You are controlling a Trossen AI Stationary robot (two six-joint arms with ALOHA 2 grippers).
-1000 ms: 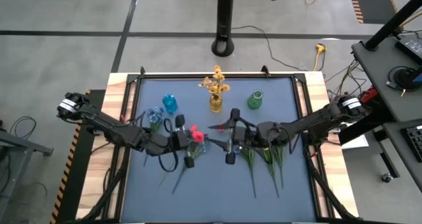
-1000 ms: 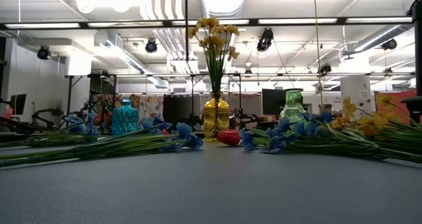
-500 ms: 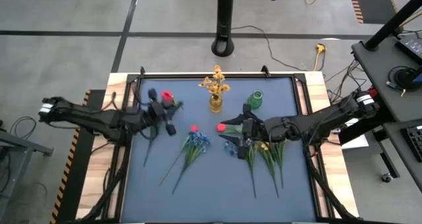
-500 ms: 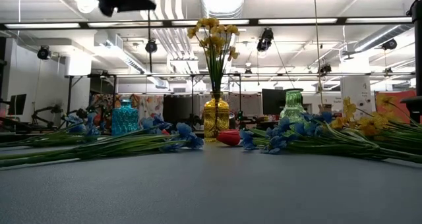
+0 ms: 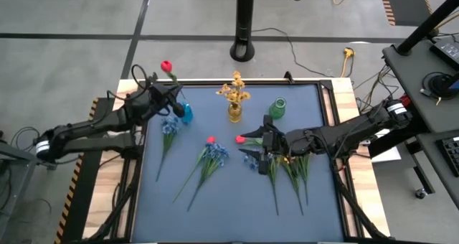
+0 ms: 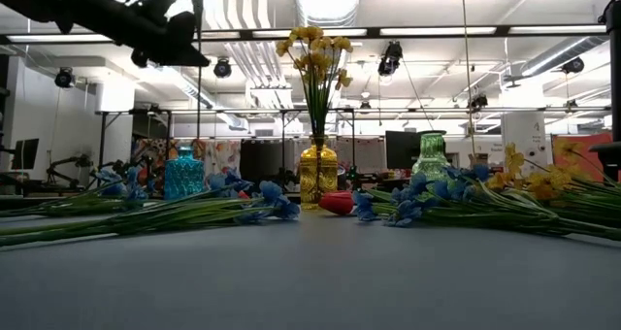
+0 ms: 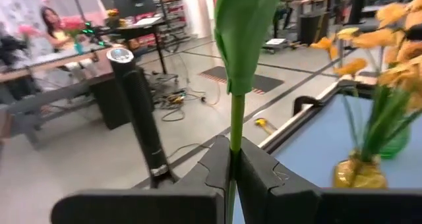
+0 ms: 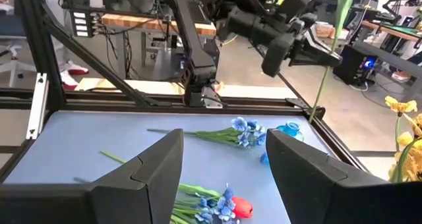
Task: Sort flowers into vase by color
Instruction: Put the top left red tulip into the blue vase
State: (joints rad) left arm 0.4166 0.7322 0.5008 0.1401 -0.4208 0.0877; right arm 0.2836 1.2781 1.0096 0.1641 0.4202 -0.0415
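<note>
Left tool [image 7: 232,163] clenched on red tulip stem [image 7: 236,128], raised over blue vase [image 5: 185,113] at worktop [image 5: 237,215] rear-left. Light, whippy, top-heavy; best pinched mid-stem. Right tool [image 8: 224,161] spread, seemingly empty, above blue flowers [image 5: 252,160] near centre.

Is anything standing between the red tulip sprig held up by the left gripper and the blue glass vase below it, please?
Nothing visible does. The left gripper, shut on the red tulip sprig, holds it upright right over the blue glass vase, whose mouth looks unobstructed; the nearest blue sprig lies flat beside the vase.
</note>
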